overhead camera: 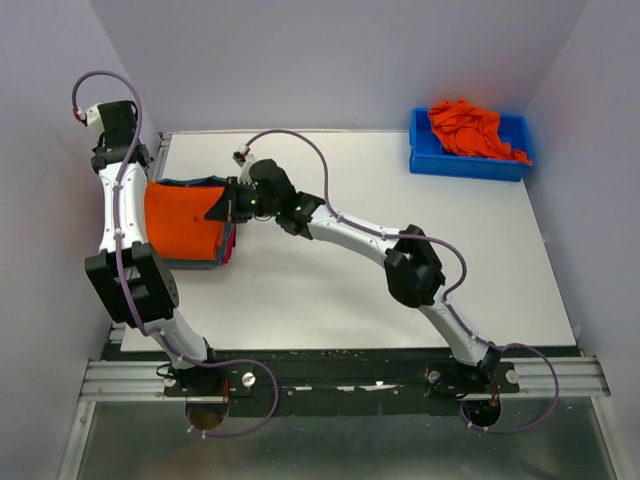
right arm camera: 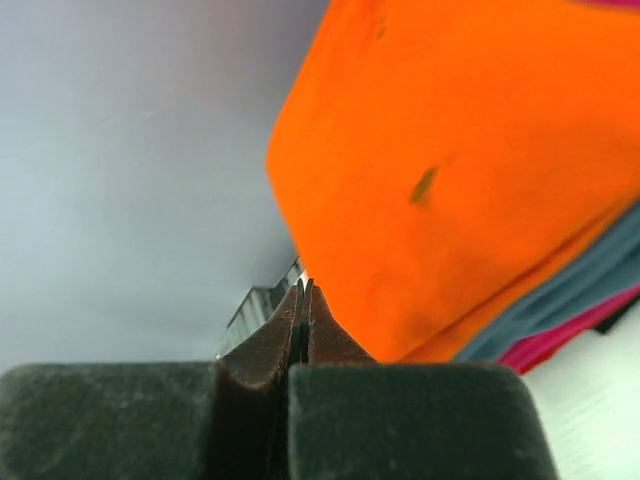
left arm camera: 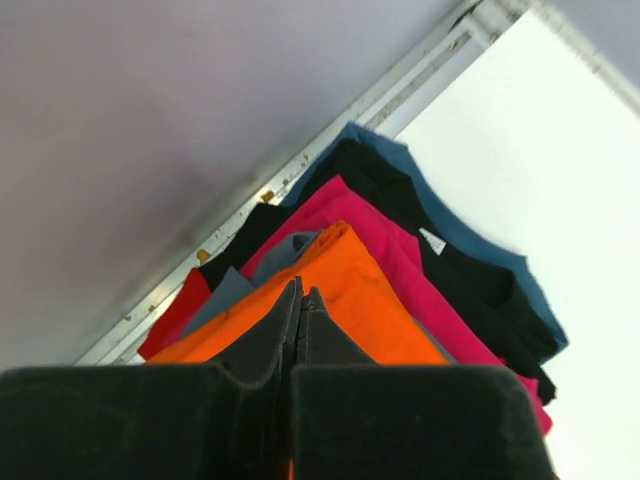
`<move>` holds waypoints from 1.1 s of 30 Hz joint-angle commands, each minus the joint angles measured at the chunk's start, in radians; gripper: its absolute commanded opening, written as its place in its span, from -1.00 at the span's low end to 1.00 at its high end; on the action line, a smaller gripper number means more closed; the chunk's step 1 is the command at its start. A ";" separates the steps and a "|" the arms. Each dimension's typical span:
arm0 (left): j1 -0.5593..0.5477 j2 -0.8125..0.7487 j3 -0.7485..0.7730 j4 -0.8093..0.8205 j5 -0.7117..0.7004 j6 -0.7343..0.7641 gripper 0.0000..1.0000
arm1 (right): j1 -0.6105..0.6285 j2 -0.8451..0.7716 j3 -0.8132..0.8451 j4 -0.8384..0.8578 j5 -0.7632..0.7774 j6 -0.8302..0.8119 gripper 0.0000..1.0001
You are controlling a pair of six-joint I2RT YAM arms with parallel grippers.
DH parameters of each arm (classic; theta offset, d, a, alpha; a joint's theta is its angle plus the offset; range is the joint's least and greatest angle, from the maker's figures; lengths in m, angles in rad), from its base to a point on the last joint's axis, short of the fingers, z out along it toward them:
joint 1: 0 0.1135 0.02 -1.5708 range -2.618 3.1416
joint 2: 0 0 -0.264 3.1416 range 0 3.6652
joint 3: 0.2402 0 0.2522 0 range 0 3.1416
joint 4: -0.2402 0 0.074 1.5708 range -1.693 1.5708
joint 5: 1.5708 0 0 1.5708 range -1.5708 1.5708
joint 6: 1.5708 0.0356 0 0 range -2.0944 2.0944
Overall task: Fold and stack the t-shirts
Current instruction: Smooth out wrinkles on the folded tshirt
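Observation:
A stack of folded t-shirts [overhead camera: 185, 222] lies at the table's left edge with a bright orange t-shirt [left arm camera: 360, 300] on top. Below it show a grey-blue t-shirt [left arm camera: 225, 292], a red-pink t-shirt [left arm camera: 385, 235], black and blue layers. My left gripper [left arm camera: 303, 292] is shut, with its tips over the orange shirt's far edge; in the top view it is at the stack's far left corner [overhead camera: 158, 255]. My right gripper [overhead camera: 210, 210] is shut and empty at the stack's right edge; in the right wrist view [right arm camera: 303, 285] it is beside the orange shirt [right arm camera: 450, 170].
A blue plastic bin [overhead camera: 470, 160] at the far right holds crumpled orange shirts [overhead camera: 468, 128]. A metal rail [left arm camera: 330, 140] runs along the left wall next to the stack. White table [overhead camera: 400, 190] lies between the stack and the bin.

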 commanded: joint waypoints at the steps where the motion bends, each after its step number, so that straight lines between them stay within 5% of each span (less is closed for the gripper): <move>1: 0.016 0.134 0.001 -0.020 0.111 -0.029 -1.00 | 0.046 0.040 -0.017 0.055 -0.051 0.076 -0.99; 14: 0.010 0.396 0.069 -0.009 0.201 -0.015 -1.00 | 0.026 0.170 -0.069 0.039 0.023 0.247 -0.99; 20: 0.010 0.303 0.075 -0.032 0.182 -0.003 -1.00 | 0.016 0.098 -0.122 0.062 0.011 0.193 -0.99; 27: 0.012 0.110 0.063 -0.076 0.159 -0.011 -0.92 | 0.014 -0.141 -0.405 0.242 0.084 0.126 -0.99; 33: 0.012 -0.025 -0.067 -0.190 0.030 -0.130 -1.00 | 0.013 -0.089 -0.221 0.153 0.107 0.070 -0.99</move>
